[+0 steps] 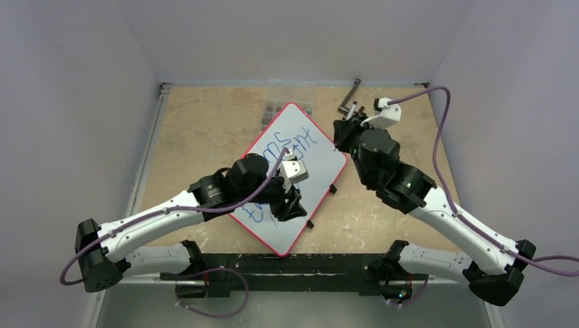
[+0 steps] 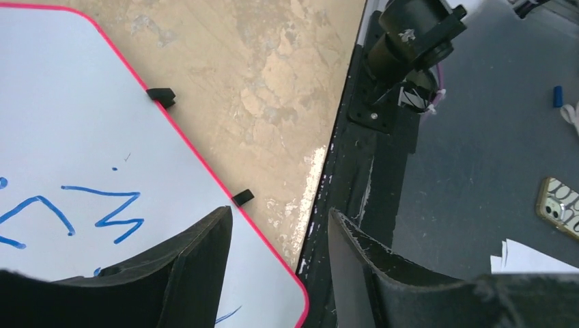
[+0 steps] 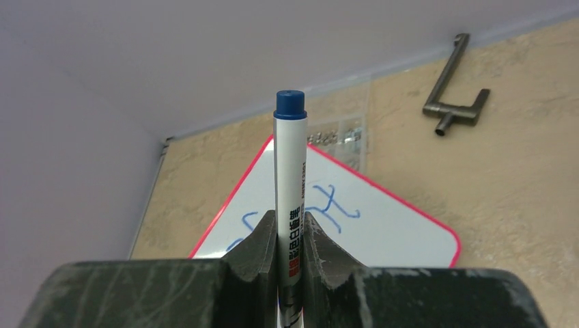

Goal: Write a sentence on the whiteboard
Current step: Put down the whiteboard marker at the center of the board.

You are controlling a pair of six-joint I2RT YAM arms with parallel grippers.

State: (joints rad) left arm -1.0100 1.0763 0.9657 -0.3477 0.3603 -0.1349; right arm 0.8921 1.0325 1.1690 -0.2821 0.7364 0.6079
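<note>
Centre frame, the left pincer (image 2: pixel 280 219) gapes empty over the whiteboard (image 1: pixel 321 160); upper right, the right pincer (image 3: pixel 290 222) clamps a blue-capped marker (image 3: pixel 289 157).

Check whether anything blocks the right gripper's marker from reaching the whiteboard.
Nothing visible lies between the marker in the right gripper and the whiteboard's far half. The left arm lies over the near half, hiding part of the sentence.
</note>
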